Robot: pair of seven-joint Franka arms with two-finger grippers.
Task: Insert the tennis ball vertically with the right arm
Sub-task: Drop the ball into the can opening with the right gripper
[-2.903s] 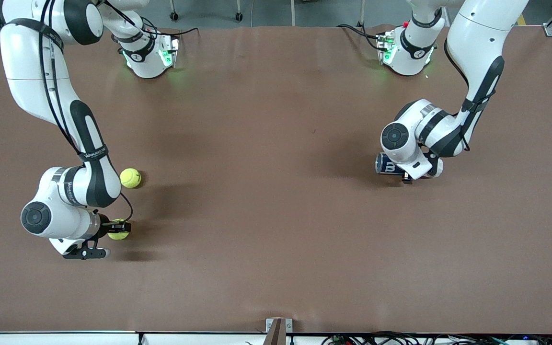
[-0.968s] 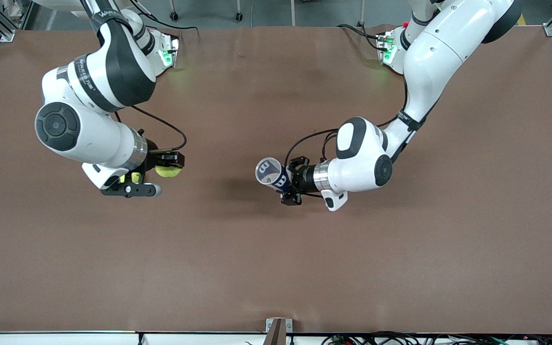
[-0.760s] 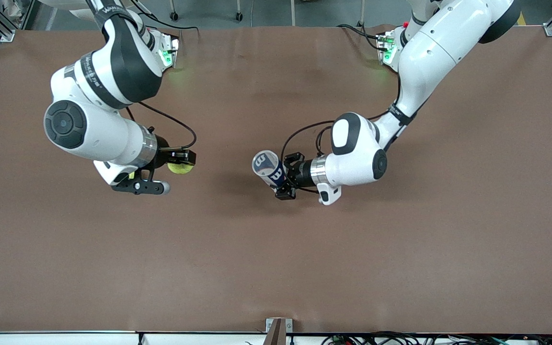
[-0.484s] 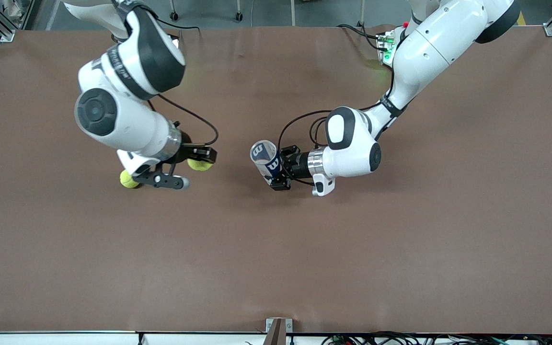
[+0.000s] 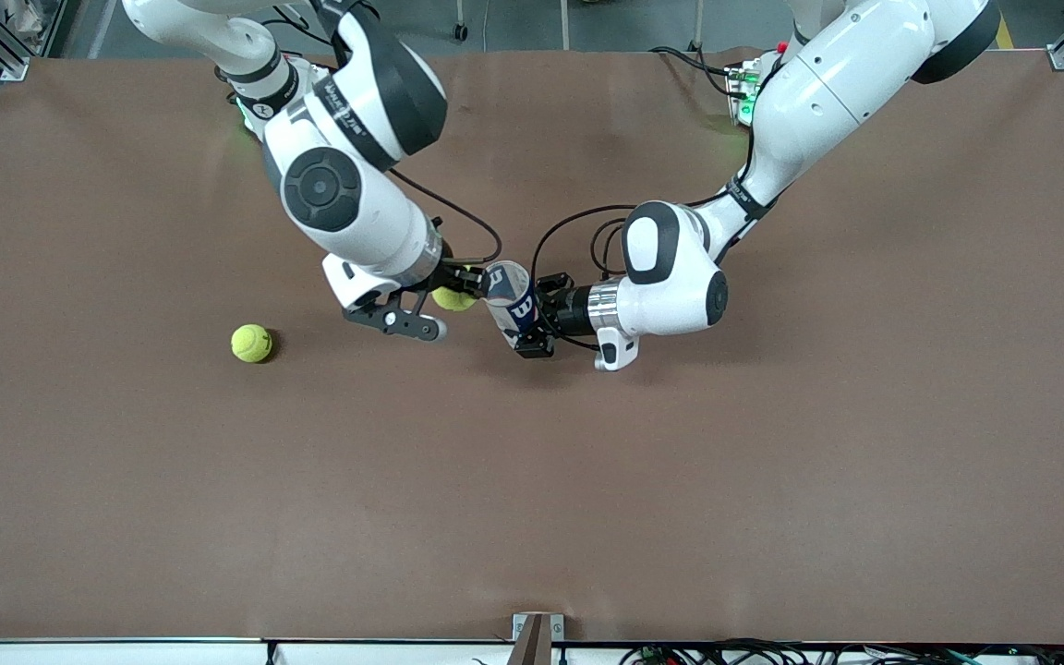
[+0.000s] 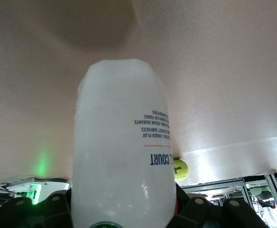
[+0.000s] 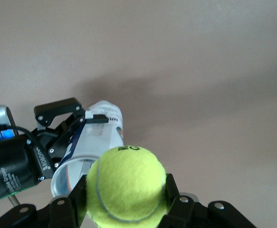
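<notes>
My right gripper is shut on a yellow tennis ball and holds it over the middle of the table, right beside the open mouth of a tennis-ball can. My left gripper is shut on that clear, blue-labelled can and holds it tilted above the table, mouth up and toward the ball. In the right wrist view the ball fills my right gripper and partly hides the can's rim. In the left wrist view the can fills my left gripper.
A second tennis ball lies loose on the brown table toward the right arm's end. A tennis ball also shows past the can in the left wrist view. The arm bases stand along the table's edge farthest from the front camera.
The right arm has carried its ball from the right arm's end of the table to the can's mouth. The left arm shifted the can a long way toward it. The loose ball shows again.
</notes>
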